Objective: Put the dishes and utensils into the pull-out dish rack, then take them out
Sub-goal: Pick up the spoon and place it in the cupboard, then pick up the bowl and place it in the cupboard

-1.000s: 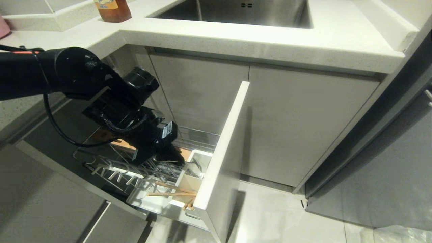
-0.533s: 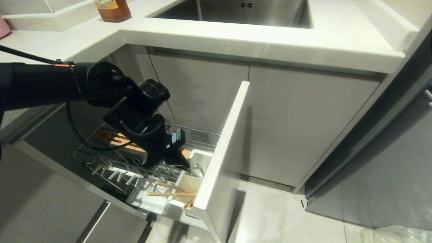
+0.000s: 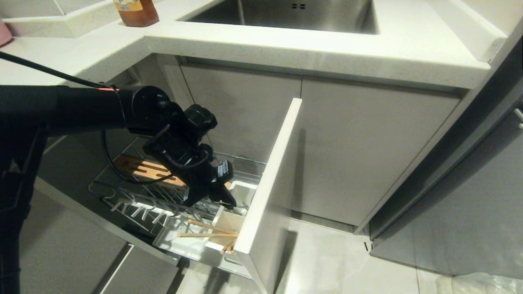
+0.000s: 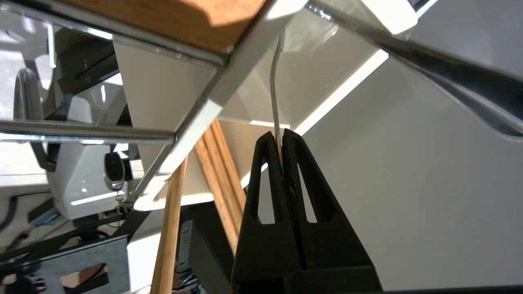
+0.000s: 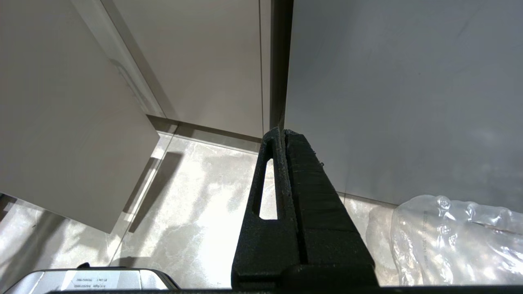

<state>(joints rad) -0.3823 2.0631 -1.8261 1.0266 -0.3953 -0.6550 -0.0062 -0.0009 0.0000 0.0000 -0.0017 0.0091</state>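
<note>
The pull-out dish rack (image 3: pixel 155 200) stands open, its pale front panel (image 3: pixel 269 175) to the right. My left gripper (image 3: pixel 229 202) hangs over the white utensil box (image 3: pixel 242 190), shut on the thin handle of the grey metal spoon (image 4: pixel 274 94). In the left wrist view the gripper (image 4: pixel 281 136) pinches that handle, and the spoon's far end reaches into the box (image 4: pixel 163 85). The chopsticks (image 3: pixel 208 230) lean in the box's front compartment, beside the gripper (image 4: pixel 216 163). The dishes are out of view. My right gripper (image 5: pixel 282 132) is shut and empty, low over the floor.
A light-wood strip (image 3: pixel 143 168) runs along the rack's back. Closed cabinet doors (image 3: pixel 245 114) stand behind the rack under the countertop (image 3: pixel 327 53), with a sink (image 3: pixel 286 12) and an amber bottle (image 3: pixel 137 12). A clear plastic bag (image 5: pixel 453 241) lies on the floor.
My left arm has lowered the shut gripper a little over the utensil box, close to the front panel. The chopsticks stay put.
</note>
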